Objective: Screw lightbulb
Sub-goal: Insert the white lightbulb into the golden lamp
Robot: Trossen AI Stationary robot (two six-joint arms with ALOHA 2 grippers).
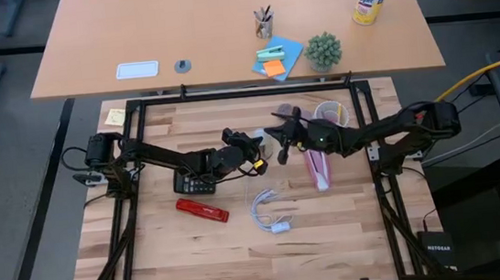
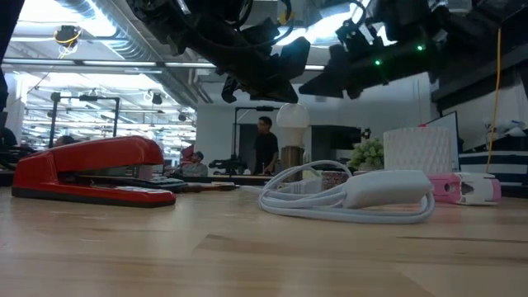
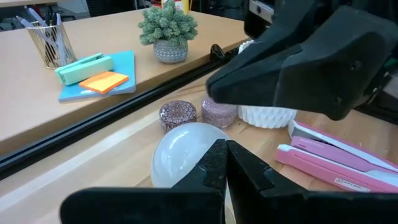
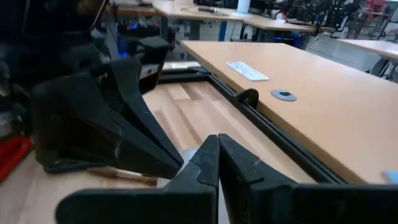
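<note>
So the lightbulb [image 3: 180, 152] is looking like a frosted white globe, smooth and rounded, and you're only seeing its glass dome; the screw end is hidden. In the low view the lightbulb [image 2: 291, 115] is standing upright toward the back of the table [image 1: 242, 251], dome on top of a short stem, under both arms. From above it's sitting mid-table, between the two gripper tips, just in front of two small round jars [image 3: 198, 114] and a white textured cup [image 3: 267, 116].

Your left gripper [image 3: 226, 163] is pinching its fingers fully together, no gap at all, and it's holding nothing. It's hovering right next to the bulb's dome, but whether it's touching, you can't tell. Your right gripper [image 4: 217, 158] is doing the same, fingers pressed together on nothing, pointing across at the left arm's dark gripper close by.

A pink tool [image 3: 336, 158] is lying beside the cup, and a red stapler [image 2: 91, 169] and a coiled white cable [image 2: 355, 194] are lying nearer the front.
</note>
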